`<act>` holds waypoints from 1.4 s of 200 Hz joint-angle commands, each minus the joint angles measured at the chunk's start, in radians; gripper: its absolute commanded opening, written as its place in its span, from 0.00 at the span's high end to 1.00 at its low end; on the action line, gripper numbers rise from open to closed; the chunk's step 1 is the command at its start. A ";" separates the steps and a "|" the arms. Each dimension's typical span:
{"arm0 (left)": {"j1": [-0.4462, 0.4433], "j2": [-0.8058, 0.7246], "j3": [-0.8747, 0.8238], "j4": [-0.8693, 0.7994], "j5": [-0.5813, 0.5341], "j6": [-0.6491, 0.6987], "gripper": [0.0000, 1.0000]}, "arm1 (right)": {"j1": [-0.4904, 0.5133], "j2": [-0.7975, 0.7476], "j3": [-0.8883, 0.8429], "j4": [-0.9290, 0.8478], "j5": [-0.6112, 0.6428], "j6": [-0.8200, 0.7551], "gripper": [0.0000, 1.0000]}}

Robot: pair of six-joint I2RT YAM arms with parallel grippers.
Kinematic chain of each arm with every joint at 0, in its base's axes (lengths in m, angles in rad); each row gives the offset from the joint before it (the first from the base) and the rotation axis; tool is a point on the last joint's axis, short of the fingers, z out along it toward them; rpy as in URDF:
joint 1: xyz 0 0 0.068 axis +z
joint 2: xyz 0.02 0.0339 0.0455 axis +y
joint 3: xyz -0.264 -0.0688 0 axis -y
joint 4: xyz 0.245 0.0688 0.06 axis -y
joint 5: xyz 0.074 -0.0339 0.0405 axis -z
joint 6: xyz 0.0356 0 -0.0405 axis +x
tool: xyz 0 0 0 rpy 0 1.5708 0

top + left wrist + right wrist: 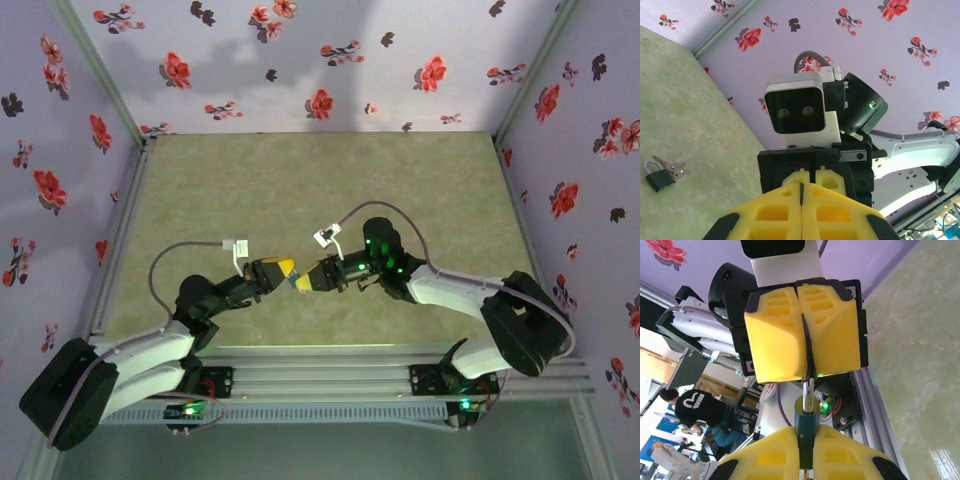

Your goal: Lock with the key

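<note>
Left wrist, padlock flat, shackle pointing upper-left

Two arms, the left arm and the right arm. Two claws, the left claw and the right claw, each with two yellow fingers, four in all. Two wrist cameras, one per arm; the one seen from the left wrist has two round lenses. Two grey cables, one looping off each wrist. One padlock lies on the one surface, with one small bunch of keys at its shackle, their number too small to tell. One green block with one metal bar sits between the claws. One person in a black shirt stands in the background
</note>
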 commanded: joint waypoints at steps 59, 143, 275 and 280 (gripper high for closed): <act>-0.050 0.043 0.001 -0.074 0.085 0.027 1.00 | -0.073 0.033 0.026 0.228 0.087 0.087 1.00; -0.073 0.077 0.012 -0.045 0.084 0.021 1.00 | -0.109 0.099 0.031 0.302 0.116 0.172 1.00; -0.118 0.149 0.042 0.001 0.070 0.020 1.00 | -0.120 0.119 0.031 0.312 0.137 0.187 1.00; -0.118 0.148 0.042 -0.001 0.065 0.018 1.00 | -0.121 0.120 0.033 0.311 0.134 0.187 1.00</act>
